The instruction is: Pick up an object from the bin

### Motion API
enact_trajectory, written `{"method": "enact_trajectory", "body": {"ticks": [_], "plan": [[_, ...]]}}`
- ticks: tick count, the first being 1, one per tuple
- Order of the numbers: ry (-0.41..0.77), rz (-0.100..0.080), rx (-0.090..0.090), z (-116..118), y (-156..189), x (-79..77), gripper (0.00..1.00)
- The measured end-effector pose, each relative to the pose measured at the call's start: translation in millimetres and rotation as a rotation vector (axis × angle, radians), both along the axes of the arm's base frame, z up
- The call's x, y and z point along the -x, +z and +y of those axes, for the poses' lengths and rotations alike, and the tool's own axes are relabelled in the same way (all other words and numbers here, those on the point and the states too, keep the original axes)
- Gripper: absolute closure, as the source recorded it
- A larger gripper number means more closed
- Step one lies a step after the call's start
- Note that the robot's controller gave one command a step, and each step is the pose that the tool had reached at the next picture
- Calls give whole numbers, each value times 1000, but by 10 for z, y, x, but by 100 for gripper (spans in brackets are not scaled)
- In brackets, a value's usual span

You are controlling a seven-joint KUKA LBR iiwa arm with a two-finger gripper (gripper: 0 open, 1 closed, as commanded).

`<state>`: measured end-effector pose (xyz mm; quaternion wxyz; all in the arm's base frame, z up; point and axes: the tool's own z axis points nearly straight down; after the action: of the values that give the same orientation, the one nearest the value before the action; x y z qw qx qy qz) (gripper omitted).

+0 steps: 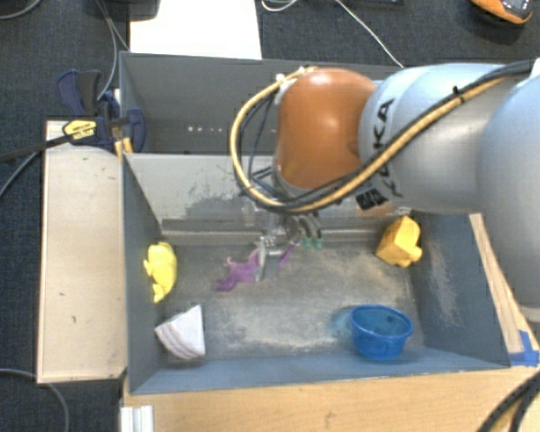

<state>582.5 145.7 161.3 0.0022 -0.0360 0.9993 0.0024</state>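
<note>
I am hovering my gripper (274, 246) at the purple toy (241, 274), which is lying just beneath its tip and trailing away toward the yellow figure (160, 270). I cannot tell whether the gripper is open or closed. I am judging that the grasp needs centring over the toy's thicker middle before lifting straight up.

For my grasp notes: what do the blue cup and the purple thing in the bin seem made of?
Blue cup: likely hard plastic, smooth and evenly coloured, with a slight sheen on its rim. Purple thing: perhaps soft plastic or rubber, matt; too small to tell.
</note>
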Motion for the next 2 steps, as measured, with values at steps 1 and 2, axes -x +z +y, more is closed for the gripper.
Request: {"method": "enact_trajectory", "body": {"ticks": [1, 2], "plan": [[-1, 0, 0, 0, 0, 0, 0], [-1, -8, -3, 10, -500, 15, 0]]}}
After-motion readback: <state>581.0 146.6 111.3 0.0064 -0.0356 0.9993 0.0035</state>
